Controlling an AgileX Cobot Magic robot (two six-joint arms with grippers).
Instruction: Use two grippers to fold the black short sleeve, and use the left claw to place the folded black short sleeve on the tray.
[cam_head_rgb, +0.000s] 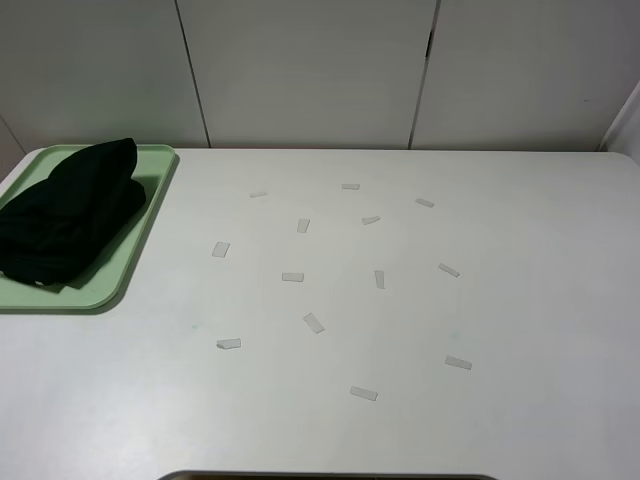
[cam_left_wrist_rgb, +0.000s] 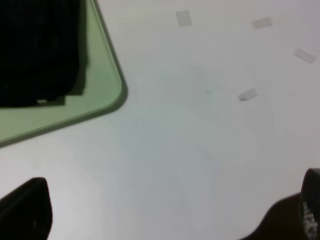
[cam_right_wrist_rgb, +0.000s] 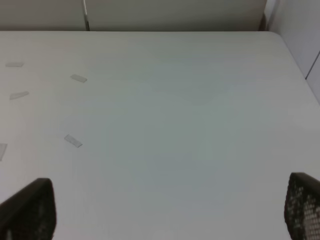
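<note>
Black short sleeve (cam_head_rgb: 70, 215) bundled, folded, lying on pale green tray (cam_head_rgb: 135, 255)

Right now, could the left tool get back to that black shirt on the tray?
Probably yes. The left tool is open over bare table, and nothing lies between it and the black shirt on the green tray.

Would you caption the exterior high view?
Folded black short sleeve lying on the tray, paper strips scattered across the table.

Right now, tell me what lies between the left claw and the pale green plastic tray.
In the left wrist view, only bare white tabletop separates the open left claw from the pale green plastic tray; the white paper strips lie off to one side.
</note>
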